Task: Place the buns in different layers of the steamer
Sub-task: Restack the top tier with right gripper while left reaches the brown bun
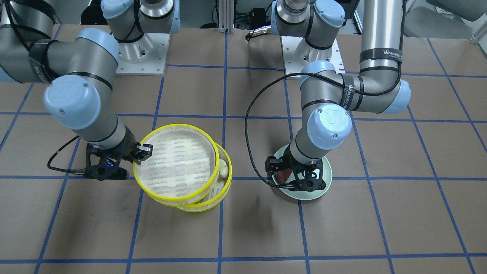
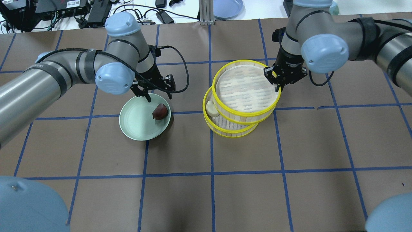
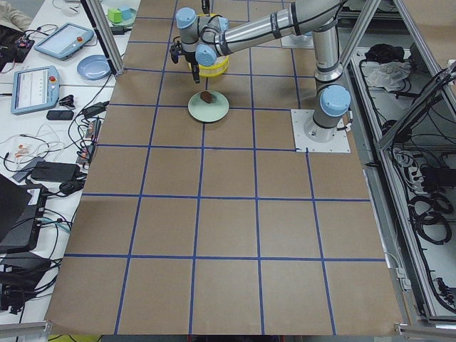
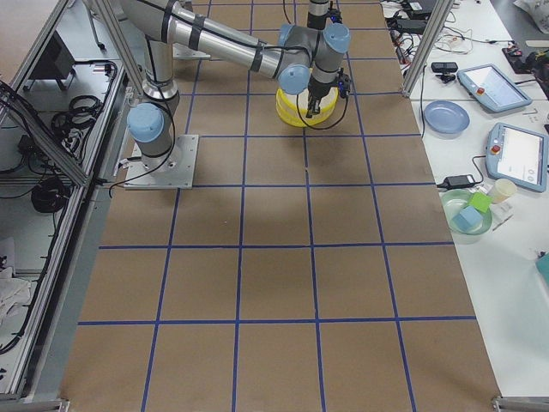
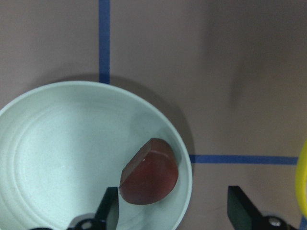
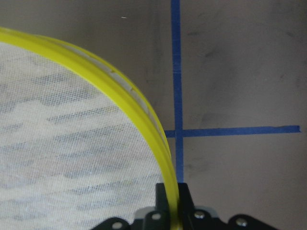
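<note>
The dark reddish-brown bun lies on the pale green plate, near its right edge. My left gripper is open well above the bun; in the left wrist view its fingers straddle the bun. The cream-white bun sits in the lower steamer tray, at its exposed left edge. My right gripper is shut on the yellow rim of the upper tray and holds it offset over the lower tray. The upper tray holds no bun. The rim shows clamped in the right wrist view.
A blue plate and cables lie beyond the table's far edge. Blue tape lines grid the brown table. The steamer stands about one grid square to the right of the green plate.
</note>
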`<state>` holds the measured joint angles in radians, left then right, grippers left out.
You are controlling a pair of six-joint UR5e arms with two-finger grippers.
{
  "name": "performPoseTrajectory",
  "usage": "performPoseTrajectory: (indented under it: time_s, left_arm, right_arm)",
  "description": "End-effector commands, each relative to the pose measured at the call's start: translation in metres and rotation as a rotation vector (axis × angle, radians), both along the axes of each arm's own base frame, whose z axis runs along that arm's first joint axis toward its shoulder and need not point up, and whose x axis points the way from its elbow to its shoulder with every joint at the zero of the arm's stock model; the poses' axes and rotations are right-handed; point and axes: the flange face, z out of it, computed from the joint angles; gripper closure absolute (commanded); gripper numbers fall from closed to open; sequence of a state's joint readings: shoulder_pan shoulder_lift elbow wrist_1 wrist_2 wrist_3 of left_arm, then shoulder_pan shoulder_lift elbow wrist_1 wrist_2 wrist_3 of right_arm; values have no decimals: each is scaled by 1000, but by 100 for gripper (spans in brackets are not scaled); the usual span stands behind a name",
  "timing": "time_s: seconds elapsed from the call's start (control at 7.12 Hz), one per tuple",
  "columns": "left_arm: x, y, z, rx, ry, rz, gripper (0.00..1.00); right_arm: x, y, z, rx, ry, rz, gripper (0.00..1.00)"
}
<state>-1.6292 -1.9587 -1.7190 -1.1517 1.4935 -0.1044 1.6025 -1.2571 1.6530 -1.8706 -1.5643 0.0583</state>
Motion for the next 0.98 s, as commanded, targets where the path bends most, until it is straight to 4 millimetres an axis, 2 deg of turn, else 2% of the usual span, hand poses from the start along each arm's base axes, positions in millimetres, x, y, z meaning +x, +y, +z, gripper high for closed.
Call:
performPoseTrajectory:
  time_s: [0.0,0.14,0.42,0.84]
  left_arm:
    - [17,11,-18,36,5,-35,18]
    - [17,10,-29,52,6,-28,18]
    - [17,5,-34,27,10,-22,18]
    - [16,5,-43,39,15,-16,18]
  right_arm:
    - [25,-1,-16,-26,34,31,100]
    - [27,-2,-23,-20,35,34,100]
    - [35,1,-26,-17,36,50,100]
    - [36,5,-30,4,40,63,100]
